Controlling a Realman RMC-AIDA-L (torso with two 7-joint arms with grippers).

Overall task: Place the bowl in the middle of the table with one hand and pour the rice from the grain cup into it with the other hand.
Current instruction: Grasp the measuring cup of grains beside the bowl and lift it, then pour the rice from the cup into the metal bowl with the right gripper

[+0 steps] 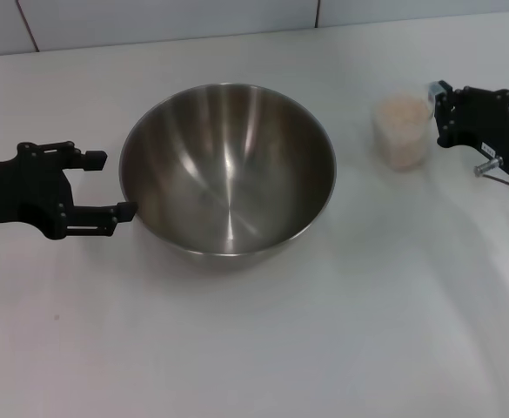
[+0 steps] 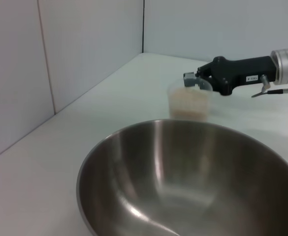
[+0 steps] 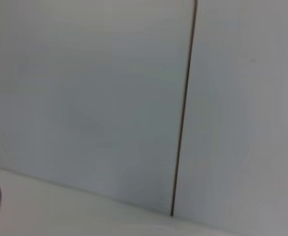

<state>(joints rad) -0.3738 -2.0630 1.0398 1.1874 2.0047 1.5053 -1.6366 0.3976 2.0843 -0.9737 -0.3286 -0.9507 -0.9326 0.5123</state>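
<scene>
Steel bowl (image 1: 228,170) mouth-up; grain cup (image 1: 402,131) upright.

Bowl up close, cup and gripper beyond it

The bowl (image 2: 193,182) fills the near ground on the table (image 2: 109,98), shiny inside and holding no grains. Behind its far rim stands the grain cup (image 2: 189,101), upright, with the rice (image 2: 188,104) pale through its wall. The right gripper (image 2: 195,81) is level with the cup's rim, fingertips right at it; whether they clasp it is unclear.
</scene>
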